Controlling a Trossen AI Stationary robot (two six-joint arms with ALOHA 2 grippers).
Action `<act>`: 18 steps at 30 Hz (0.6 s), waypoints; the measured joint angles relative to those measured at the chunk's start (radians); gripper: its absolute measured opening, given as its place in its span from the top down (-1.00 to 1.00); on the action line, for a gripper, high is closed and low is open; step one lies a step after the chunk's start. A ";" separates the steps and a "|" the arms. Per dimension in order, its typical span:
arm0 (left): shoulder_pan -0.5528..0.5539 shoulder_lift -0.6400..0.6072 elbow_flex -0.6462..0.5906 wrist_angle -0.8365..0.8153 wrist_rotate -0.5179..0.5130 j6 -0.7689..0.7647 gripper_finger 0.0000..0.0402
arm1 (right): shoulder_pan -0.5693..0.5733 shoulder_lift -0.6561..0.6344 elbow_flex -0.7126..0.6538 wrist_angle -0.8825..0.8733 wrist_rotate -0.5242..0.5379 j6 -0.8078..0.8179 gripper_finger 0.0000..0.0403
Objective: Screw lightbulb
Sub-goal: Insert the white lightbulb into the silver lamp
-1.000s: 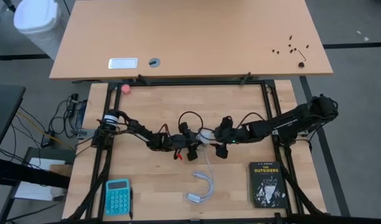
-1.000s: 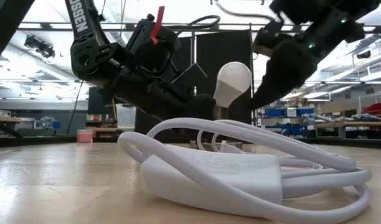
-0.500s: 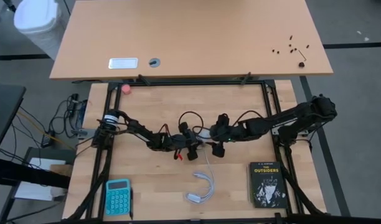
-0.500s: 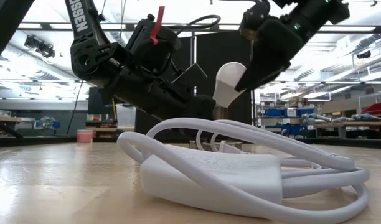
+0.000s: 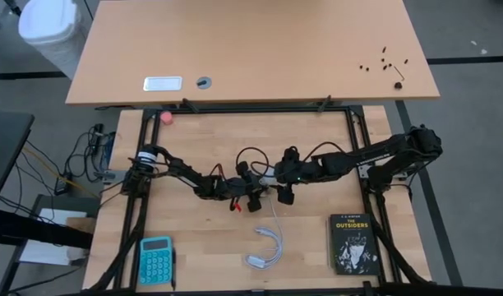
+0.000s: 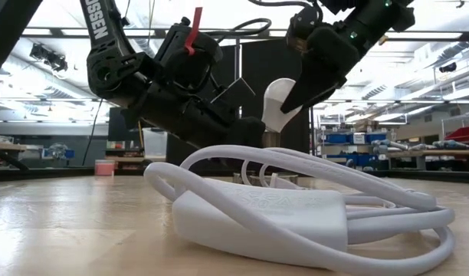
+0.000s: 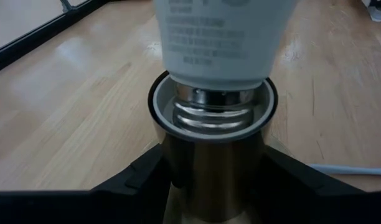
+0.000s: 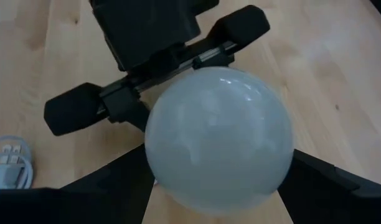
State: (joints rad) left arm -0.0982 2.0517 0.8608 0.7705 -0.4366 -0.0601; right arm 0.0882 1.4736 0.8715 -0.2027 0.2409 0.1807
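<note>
The white lightbulb stands upright with its grey screw base in the mouth of a round metal socket. My left gripper, reaching in from the table's left, is shut on that socket. My right gripper comes slanting down from the right. It is open, with one dark finger on each side of the bulb's frosted globe. I cannot tell whether those fingers touch the globe. In the high view the right gripper hides part of the bulb. My left gripper pinches the socket's metal wall between its two fingers, one on each side. The fingers come nearly level from the table's left, slanting a little down. The socket stands upright, mouth up, with the bulb in it. The cord in front hides its foot.
A coiled white cord with its flat adapter lies on the near side of the socket. A black book lies at the near right. A teal calculator lies at the near left and a pink ball at the far left.
My right gripper has gone up and toward the table's left, from beside the bulb to over its globe. Its fingers have kept the same gap. The bulb, the socket and my left gripper have stayed where they were.
</note>
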 joint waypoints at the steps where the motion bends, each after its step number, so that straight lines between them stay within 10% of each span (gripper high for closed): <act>1: 0.000 0.000 0.000 0.000 0.000 0.000 -0.03 | -0.002 0.000 0.000 0.001 -0.001 -0.004 -0.54; 18: 0.000 0.000 0.000 0.001 0.000 0.001 -0.03 | -0.024 0.001 0.040 0.028 -0.060 -0.069 -0.54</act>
State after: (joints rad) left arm -0.0982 2.0518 0.8608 0.7717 -0.4362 -0.0589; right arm 0.0639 1.4742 0.9115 -0.1750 0.1814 0.1120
